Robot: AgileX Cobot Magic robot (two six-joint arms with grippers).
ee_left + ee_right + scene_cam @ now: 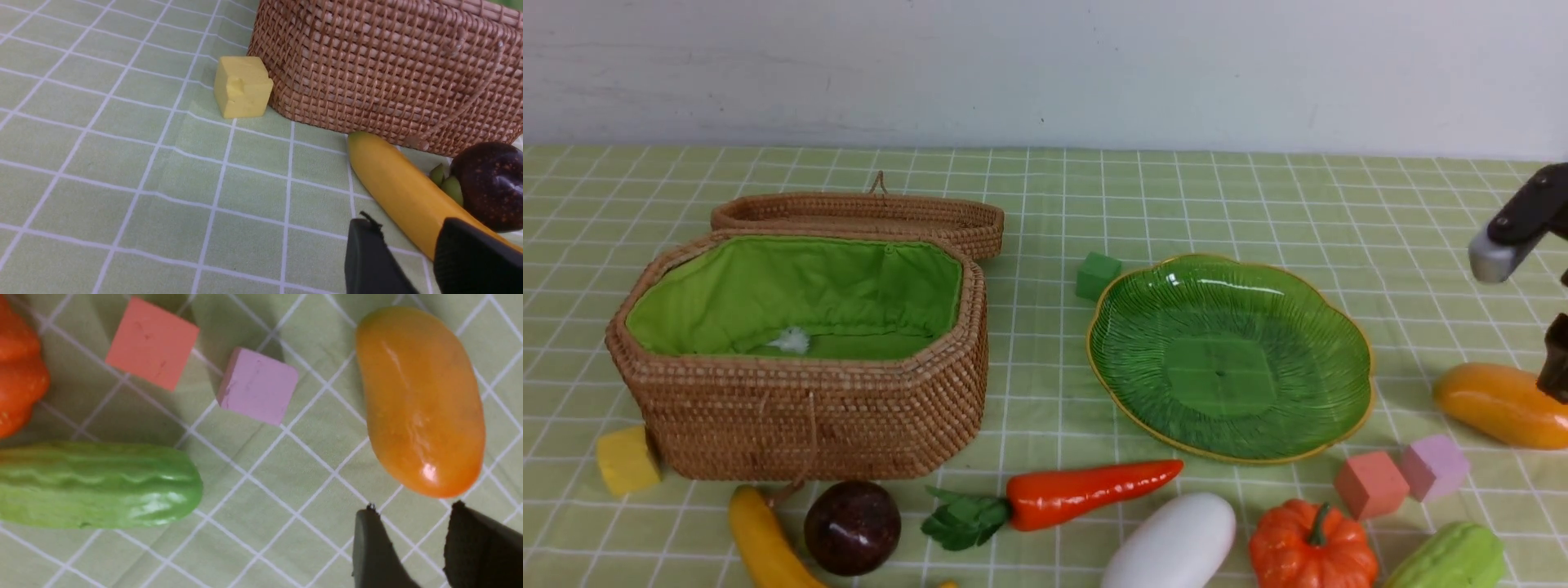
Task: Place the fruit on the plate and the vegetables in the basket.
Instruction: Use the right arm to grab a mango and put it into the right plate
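Mango (pixel 421 400), on the desk (pixel 1045 204) right of the empty plate (pixel 1225 359); right hand (pixel 413 508) just short of it, spread and empty; hazard: glossy skin may squirt from an off-centre pinch.

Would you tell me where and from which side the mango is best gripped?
I'd take the mango across its middle, coming down from above: it lies flat on the cloth, oval, nothing touching its long sides. The right claw hangs open by one end.
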